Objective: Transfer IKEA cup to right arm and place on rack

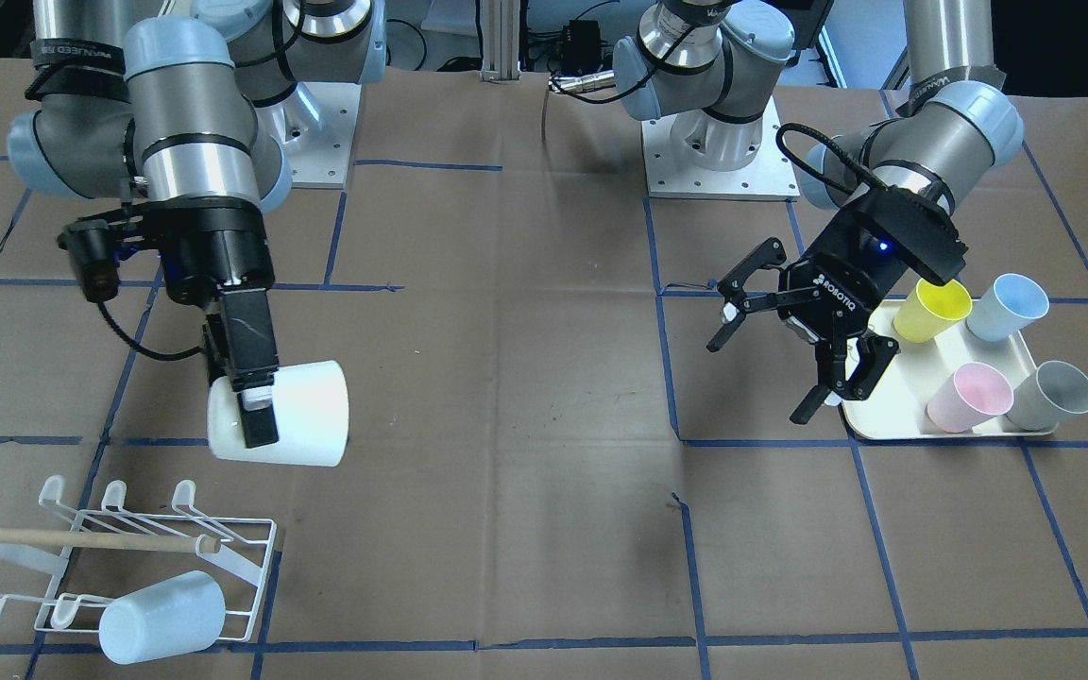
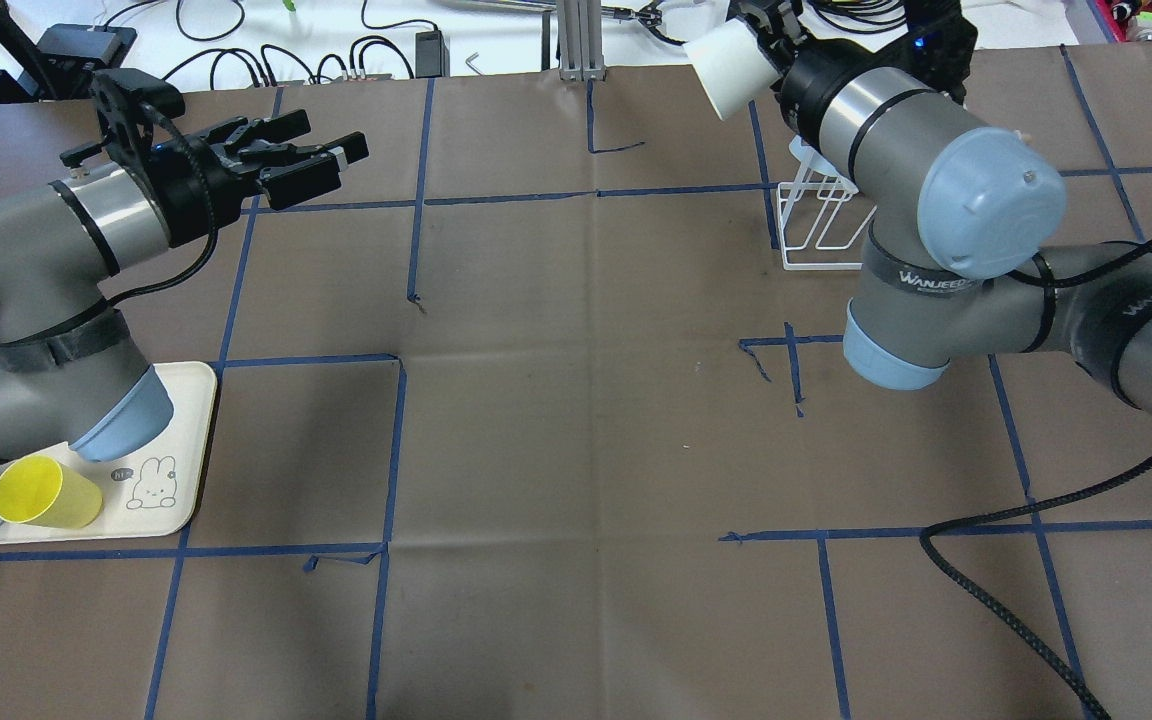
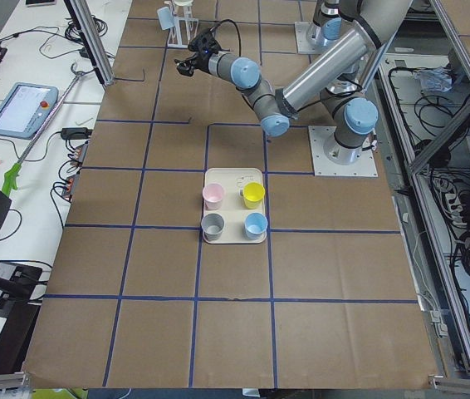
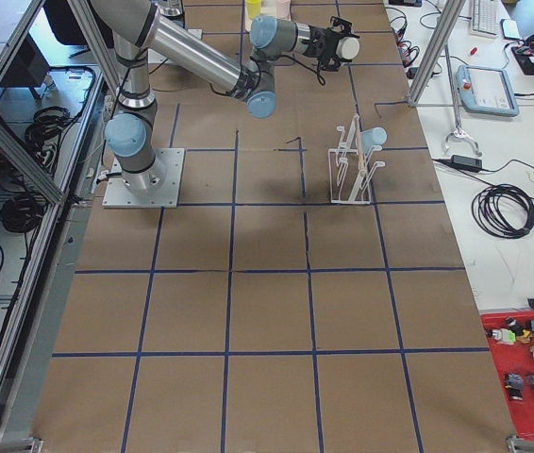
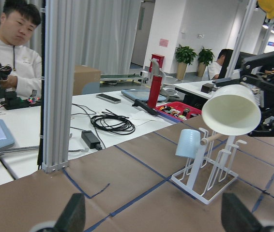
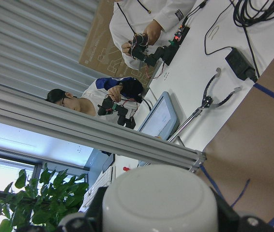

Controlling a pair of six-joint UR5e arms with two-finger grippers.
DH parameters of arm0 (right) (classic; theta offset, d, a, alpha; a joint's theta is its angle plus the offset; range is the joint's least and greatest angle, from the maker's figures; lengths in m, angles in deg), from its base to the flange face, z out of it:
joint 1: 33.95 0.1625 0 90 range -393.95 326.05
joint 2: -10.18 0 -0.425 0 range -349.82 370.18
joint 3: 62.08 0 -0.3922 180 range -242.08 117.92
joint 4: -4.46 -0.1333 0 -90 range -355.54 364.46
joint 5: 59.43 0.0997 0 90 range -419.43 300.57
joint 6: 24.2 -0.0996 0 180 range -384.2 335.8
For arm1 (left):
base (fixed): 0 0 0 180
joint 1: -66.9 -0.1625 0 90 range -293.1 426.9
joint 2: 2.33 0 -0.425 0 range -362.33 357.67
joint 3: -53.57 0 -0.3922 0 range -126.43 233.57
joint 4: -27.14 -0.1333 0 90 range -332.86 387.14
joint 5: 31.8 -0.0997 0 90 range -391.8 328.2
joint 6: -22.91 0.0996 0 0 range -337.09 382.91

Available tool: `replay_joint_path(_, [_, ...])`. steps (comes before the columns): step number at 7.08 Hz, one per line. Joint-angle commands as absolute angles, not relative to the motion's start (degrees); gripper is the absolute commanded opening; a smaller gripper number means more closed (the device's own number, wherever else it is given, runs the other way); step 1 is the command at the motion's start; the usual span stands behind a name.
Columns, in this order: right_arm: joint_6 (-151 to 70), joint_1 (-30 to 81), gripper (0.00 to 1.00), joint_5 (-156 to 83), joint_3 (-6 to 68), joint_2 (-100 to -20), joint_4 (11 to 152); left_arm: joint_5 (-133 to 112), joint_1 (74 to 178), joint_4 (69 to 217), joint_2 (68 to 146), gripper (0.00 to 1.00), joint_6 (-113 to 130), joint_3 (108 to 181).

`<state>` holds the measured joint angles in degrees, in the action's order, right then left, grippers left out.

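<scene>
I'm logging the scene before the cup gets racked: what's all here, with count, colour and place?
rack: one, white wire, table, robot's right
white cup: one, white, held sideways in the air near the rack
hung cup: one, light blue, on the rack
tray: one, cream, table, robot's left
tray cups: four, yellow cup, blue cup, pink cup, grey cup, upright on the tray
right gripper: one, black, shut on the white cup
left gripper: one, black, open, empty

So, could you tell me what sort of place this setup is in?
Most likely a robotics lab in an office-style building: a paper-covered table gridded with blue tape, a teach pendant beside it, and an operator holding what looks like a handheld control rig.
</scene>
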<state>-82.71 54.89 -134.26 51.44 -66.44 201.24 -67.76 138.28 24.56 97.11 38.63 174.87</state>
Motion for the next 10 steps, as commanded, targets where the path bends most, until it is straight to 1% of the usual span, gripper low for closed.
replay_joint_path(1, [-70.6,47.8,0.04,-134.4,51.3,-66.0,201.3,-87.3,144.5,32.6,96.6,0.99,37.2,170.8])
replay_joint_path(2, [-62.4,45.2,0.04,-134.4,51.3,-66.0,201.2,-96.5,147.4,41.1,96.9,0.99,37.2,167.8])
replay_joint_path(4, [-47.8,42.0,0.04,-135.3,51.3,-65.6,201.0,-108.4,150.8,61.8,96.3,0.99,37.1,159.0])
replay_joint_path(6, [-35.9,38.9,0.04,-135.1,48.9,-63.5,201.0,-115.4,151.3,86.1,92.9,0.99,35.7,152.0])
replay_joint_path(7, [-32.6,38.4,0.04,-134.8,46.7,-60.5,201.3,-116.8,151.5,96.4,90.3,0.99,33.3,149.5])
replay_joint_path(8, [-29.2,38.2,0.04,-134.8,44.9,-58.4,201.6,-118.4,151.6,105.2,88.3,0.99,31.5,147.6])
replay_joint_path(9, [-26.8,37.6,0.04,-134.3,43.7,-56.2,201.9,-119.2,151.8,110.6,86.7,0.99,30.0,147.0])
replay_joint_path(10, [-24.1,36.5,0.04,-134.2,42.4,-54.2,204.3,-121.0,152.1,111.8,85.8,0.99,29.8,148.4])
